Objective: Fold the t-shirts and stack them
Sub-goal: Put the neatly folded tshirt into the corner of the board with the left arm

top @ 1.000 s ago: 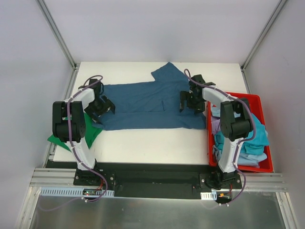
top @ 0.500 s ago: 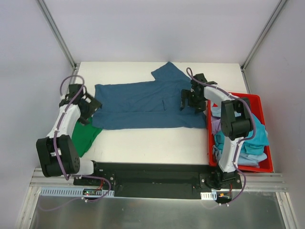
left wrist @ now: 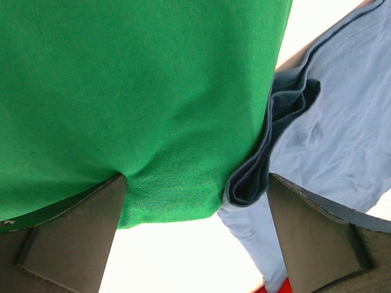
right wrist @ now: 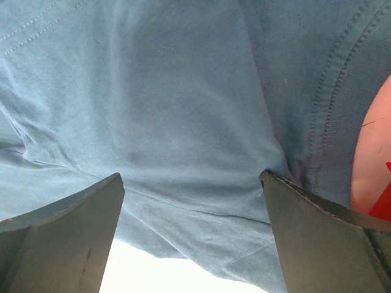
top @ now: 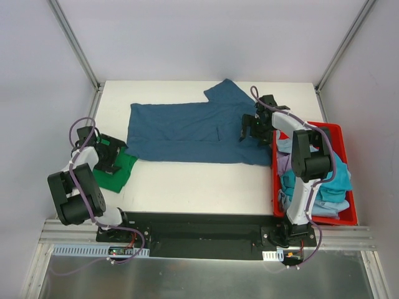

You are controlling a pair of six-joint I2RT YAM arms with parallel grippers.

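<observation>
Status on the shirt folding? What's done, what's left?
Done: one green tee lies at the left, apparently folded, starting the stack. In hand: the dark blue tee is spread out, not yet folded up. The right gripper is open over its right end and the left gripper is open over the green one. Left: several tees piled in the red bin.

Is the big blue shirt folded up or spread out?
Spread out. The blue t-shirt lies long and flat across the table, with one sleeve sticking out toward the far edge, not in a neat folded pile.
</observation>
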